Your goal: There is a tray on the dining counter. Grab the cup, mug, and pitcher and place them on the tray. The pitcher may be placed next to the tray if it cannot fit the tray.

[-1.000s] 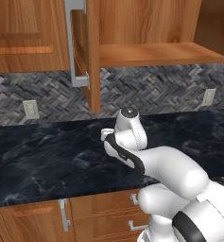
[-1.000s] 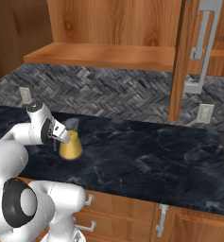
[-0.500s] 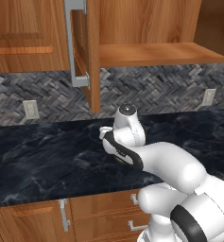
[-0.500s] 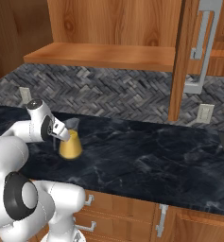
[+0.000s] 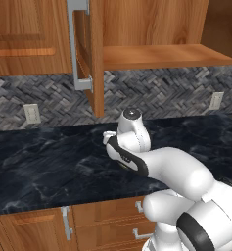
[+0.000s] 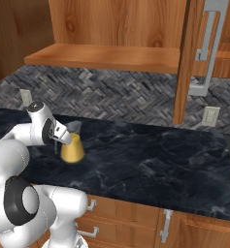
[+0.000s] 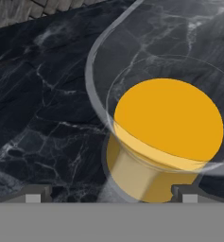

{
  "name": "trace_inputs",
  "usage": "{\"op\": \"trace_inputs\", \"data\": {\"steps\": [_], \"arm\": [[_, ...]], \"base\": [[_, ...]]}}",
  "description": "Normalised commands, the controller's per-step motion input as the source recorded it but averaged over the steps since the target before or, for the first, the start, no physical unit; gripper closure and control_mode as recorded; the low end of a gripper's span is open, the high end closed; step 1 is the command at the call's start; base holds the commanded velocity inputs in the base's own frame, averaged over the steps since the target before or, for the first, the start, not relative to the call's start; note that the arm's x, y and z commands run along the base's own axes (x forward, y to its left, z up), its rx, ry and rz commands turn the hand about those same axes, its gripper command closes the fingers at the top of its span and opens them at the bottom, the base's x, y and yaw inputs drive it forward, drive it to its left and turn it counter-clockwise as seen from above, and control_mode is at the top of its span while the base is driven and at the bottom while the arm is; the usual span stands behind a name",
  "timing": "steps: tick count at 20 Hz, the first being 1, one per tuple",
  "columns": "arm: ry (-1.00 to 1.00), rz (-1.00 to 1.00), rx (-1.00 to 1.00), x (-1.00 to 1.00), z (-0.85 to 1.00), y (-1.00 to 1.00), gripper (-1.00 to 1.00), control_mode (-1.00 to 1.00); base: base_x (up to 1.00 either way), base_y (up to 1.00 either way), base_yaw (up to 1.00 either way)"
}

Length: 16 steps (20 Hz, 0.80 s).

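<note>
The amber-yellow pitcher (image 6: pixel 73 148) stands upright on the black marble worktop (image 6: pixel 150 164), with its greyish clear neck and spout on top. My gripper (image 6: pixel 62 140) is right at its left side, level with the neck. In the hand view I look down through the clear neck (image 7: pixel 132 61) onto the amber body (image 7: pixel 168 118). The two dark fingertips (image 7: pixel 34 193) stand wide apart at either side of the pitcher's lower body. The gripper is open and not closed on anything. In the left base view my hand and forearm (image 5: pixel 132 135) cover the pitcher.
This is a long black-topped counter with wooden drawer fronts (image 5: pixel 112 215) below it. An open cabinet door with a metal handle (image 5: pixel 81 49) hangs above, beside a wooden shelf (image 6: pixel 106 55). A herringbone backsplash with outlets (image 6: pixel 211 116) runs behind.
My hand has edged slightly closer to the pitcher. The pitcher has not moved and the jaws have stayed wide.
</note>
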Motion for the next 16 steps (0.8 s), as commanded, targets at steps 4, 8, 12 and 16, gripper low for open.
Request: {"op": "trace_inputs", "data": {"steps": [4,8,12,16], "arm": [[0.00,0.00,0.00,0.00,0.00,0.00,1.00,-1.00],[0.00,0.00,0.00,0.00,0.00,0.00,1.00,-1.00],[0.00,0.00,0.00,0.00,0.00,0.00,1.00,-1.00],[0.00,0.00,0.00,0.00,0.00,0.00,1.00,-1.00]], "base": [[0.00,0.00,0.00],[0.00,0.00,0.00],[0.00,0.00,0.00],[0.00,0.00,0.00]]}}
